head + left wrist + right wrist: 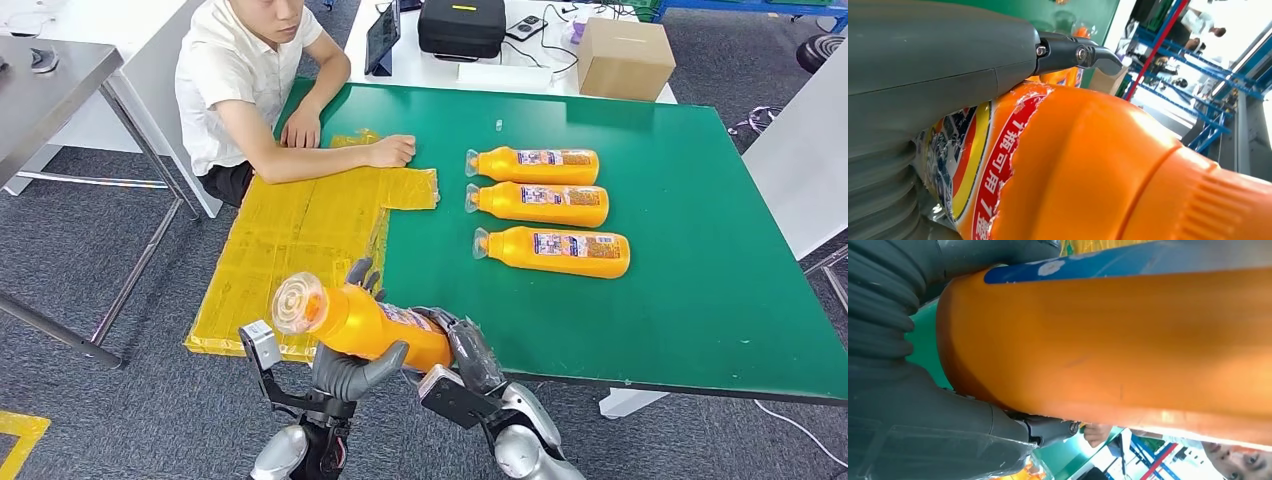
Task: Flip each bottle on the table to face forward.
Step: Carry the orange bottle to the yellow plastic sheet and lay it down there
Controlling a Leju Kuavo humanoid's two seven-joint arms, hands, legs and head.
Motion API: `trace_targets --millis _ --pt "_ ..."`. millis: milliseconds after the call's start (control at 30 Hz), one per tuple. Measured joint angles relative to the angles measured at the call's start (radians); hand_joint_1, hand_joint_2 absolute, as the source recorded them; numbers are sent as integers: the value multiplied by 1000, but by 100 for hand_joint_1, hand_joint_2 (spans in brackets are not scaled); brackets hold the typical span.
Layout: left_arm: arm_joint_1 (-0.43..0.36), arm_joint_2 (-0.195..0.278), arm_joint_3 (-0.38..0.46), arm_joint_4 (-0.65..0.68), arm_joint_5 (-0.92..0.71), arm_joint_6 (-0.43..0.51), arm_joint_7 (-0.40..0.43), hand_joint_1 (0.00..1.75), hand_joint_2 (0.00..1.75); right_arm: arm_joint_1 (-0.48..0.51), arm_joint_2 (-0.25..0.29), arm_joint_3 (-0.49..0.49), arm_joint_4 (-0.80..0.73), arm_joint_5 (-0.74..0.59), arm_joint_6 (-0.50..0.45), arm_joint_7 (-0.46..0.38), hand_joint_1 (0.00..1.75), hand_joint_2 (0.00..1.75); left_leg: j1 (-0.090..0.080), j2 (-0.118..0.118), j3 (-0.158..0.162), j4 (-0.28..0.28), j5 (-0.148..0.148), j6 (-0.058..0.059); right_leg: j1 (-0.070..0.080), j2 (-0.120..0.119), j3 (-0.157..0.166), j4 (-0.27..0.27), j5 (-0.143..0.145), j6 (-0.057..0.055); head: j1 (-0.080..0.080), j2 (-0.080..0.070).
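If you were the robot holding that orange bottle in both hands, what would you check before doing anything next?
1. Left hand grips the held bottle near its neck: ok.
2. Right hand holds its base end: ok.
3. Bottle is lifted off the green table: ok.
4. Label side turned the right way: cannot tell; the label is partly hidden by the hands.
5. Free table in front of the three lying bottles for setting it down: ok.
6. The person's hand rests on the table, away from that spot: ok.

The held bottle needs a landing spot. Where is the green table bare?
Bare green runs along the table edge nearest the robot, below the nearest lying bottle, and right of the row. Crowded: the three-bottle row, and the yellow sheet by the person's fist.
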Motion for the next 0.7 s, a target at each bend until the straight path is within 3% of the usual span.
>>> trace_targets --millis 100,167,233,333,367,400,567,700 --pt "-4 -5 2 3 -4 15 -5 0 175 -11 -8 18 0 4 1 13 175 175 0 0 0 0 0 0 0 0 0 0 0 0 0 0" --pt "-6 -7 3 3 -3 17 -6 87 175 -19 -11 26 2 8 1 18 174 175 0 0 0 0 0 0 0 0 0 0 0 0 0 0" --pt "-8 -8 5 4 -1 17 -6 175 175 -26 -13 33 6 9 2 20 156 175 0 0 0 0 0 0 0 0 0 0 0 0 0 0" --pt "-13 -9 8 9 1 10 -11 175 175 -35 -14 42 17 3 3 20 40 175 0 0 0 0 0 0 0 0 0 0 0 0 0 0" --pt "-15 -10 10 11 -2 8 -15 175 175 -37 -13 45 21 0 2 18 9 175 0 0 0 0 0 0 0 0 0 0 0 0 0 0" --pt "-17 -10 11 12 -8 10 -21 175 175 -36 -13 48 24 -4 -1 13 0 175 0 0 0 0 0 0 0 0 0 0 0 0 0 0" --pt "-31 -10 17 12 -47 39 -44 175 175 -18 -1 55 34 -22 -33 -4 0 175 0 0 0 0 0 0 0 0 -1 0 0 0 0 0" --pt "-34 -10 24 12 -53 43 -46 175 175 -15 6 57 38 -25 -36 -8 0 0 0 0 0 0 0 0 0 0 -1 0 0 0 0 0"
